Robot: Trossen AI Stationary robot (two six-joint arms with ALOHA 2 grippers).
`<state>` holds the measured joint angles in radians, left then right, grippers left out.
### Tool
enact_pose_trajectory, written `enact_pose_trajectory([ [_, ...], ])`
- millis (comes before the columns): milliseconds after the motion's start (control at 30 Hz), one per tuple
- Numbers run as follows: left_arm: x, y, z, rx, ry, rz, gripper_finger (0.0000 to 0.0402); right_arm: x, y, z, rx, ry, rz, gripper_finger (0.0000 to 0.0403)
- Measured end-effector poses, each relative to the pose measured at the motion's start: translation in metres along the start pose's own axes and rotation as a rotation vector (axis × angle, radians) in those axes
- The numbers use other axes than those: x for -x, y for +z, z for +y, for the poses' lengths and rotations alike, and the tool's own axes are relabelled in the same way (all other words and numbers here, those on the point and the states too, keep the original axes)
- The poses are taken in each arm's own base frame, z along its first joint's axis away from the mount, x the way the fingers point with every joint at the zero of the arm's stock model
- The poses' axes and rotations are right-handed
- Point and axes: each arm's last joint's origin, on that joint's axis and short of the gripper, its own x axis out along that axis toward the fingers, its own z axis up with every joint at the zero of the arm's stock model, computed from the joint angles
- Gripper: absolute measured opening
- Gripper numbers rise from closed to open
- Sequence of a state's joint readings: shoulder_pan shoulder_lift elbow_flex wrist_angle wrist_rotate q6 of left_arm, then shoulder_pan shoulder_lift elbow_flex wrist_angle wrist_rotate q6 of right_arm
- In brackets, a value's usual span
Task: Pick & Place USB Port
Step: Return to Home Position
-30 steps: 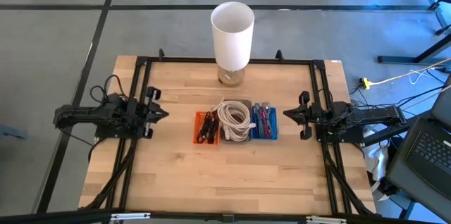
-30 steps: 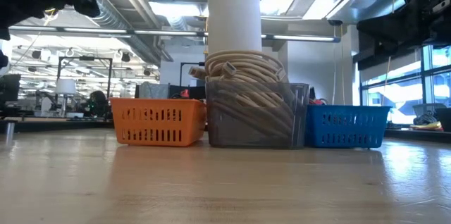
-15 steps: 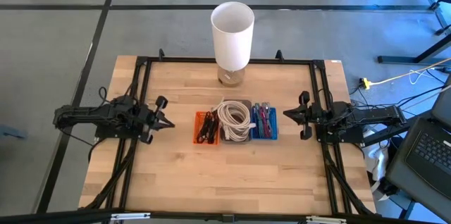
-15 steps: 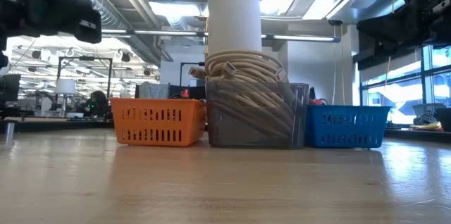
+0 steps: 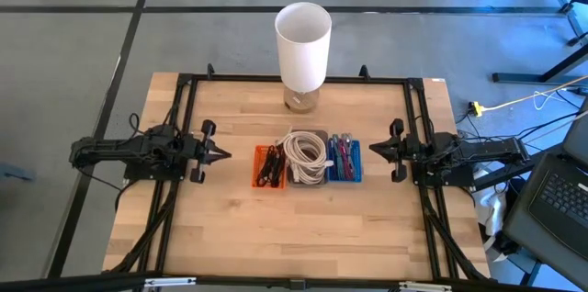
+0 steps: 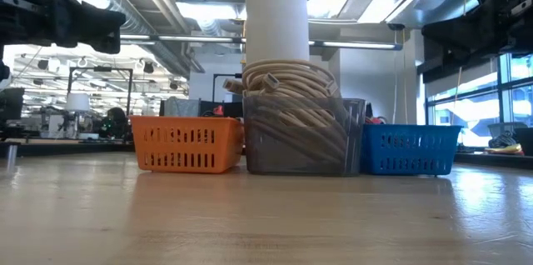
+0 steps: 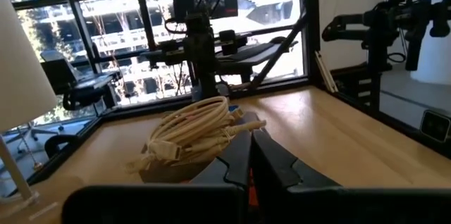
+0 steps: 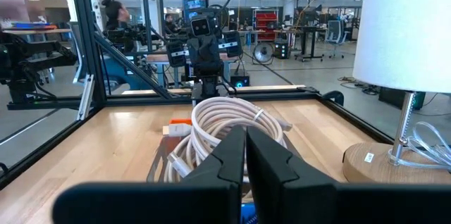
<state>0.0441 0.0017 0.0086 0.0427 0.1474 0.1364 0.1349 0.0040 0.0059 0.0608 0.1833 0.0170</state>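
Three small bins stand in a row at the table's middle: an orange basket [image 5: 268,165] with dark cables, a clear bin [image 5: 307,157] piled with coiled white cables [image 6: 287,77], and a blue basket [image 5: 344,157] with coloured cables. My left gripper [image 5: 223,153] is shut and empty, above the table just left of the orange basket, pointing at it. My right gripper [image 5: 372,150] is shut and empty, just right of the blue basket. The white coil also shows in the left wrist view [image 7: 194,132] and the right wrist view [image 8: 222,129].
A white lamp [image 5: 303,39] on a wooden base [image 8: 384,162] stands at the table's far middle. A black metal frame [image 5: 184,85] runs around the tabletop. Bare wood lies toward the near edge [image 5: 294,228]. A person [image 8: 113,13] shows far off in the room.
My left gripper has moved toward the table's right, toward the orange basket, and has turned about its own axis. The right arm and the bins have stayed still.
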Motion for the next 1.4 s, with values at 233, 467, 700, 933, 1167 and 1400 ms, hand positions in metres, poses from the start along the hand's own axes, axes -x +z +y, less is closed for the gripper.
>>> enact_pose_trajectory([
  [233,0.0,0.0004,0.0001,0.0,0.001,-0.004,0.0009,0.0,0.0,0.0,0.0,0.0,0.0,0.002],
  [467,0.0,0.0004,0.0001,0.0,0.001,-0.004,0.0008,0.0,0.0,0.0,0.0,0.0,0.0,0.002],
  [700,0.0,0.0004,0.0001,0.001,0.001,-0.004,0.0005,0.0,0.0,0.0,0.0,0.0,0.0,0.002],
  [933,0.0,0.0004,0.0001,0.0,0.001,-0.004,0.0007,0.0,0.0,0.0,0.0,0.0,0.0,0.002],
  [1167,0.0,0.0004,0.0001,0.0,0.001,-0.004,0.0006,0.0,0.0,0.0,0.0,0.0,0.0,0.002],
  [1400,0.0,0.0004,0.0001,0.001,0.001,-0.004,0.0008,0.0,0.0,0.0,0.0,0.0,0.0,0.002],
])
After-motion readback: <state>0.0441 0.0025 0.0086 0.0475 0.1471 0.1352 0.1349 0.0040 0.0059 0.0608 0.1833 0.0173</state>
